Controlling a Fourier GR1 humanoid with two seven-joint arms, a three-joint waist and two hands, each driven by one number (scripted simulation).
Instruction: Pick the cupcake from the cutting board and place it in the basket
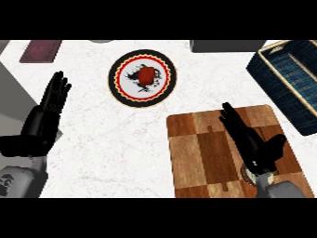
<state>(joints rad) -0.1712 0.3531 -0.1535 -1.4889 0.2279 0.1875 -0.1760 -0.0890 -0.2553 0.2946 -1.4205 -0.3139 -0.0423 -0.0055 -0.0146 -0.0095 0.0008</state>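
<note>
The head view looks steeply down on a white marbled tabletop (92, 135) with grey beyond it at the left side. One wooden cutting board (209, 153), chequered in light and dark squares, lies at the near right with its long axis running near to far. One dark blue basket (299, 83) with a pale rim stands at the far right, just beyond the board's far right corner, tilted diagonally.

The right robot hand (253, 142) lies over the board, fingers straight and pointing far-left, thumb spread to the right; it is open and has hold of nothing. The cupcake (251, 175) seems to be the small round thing that peeks out at the board's near right part, right under the wrist of that hand and mostly hidden by it. So the cupcake lies on the near side of the fingers, and the basket lies far-right of both.

The left robot hand (41, 121) rests open at the left, fingers up, well apart from the board. The right one is plainly nearer.

Also on show: one patterned plate (123, 90) bearing one red-brown food item (147, 75), one dark red book-like slab (41, 51), one grey box (226, 45).
</note>
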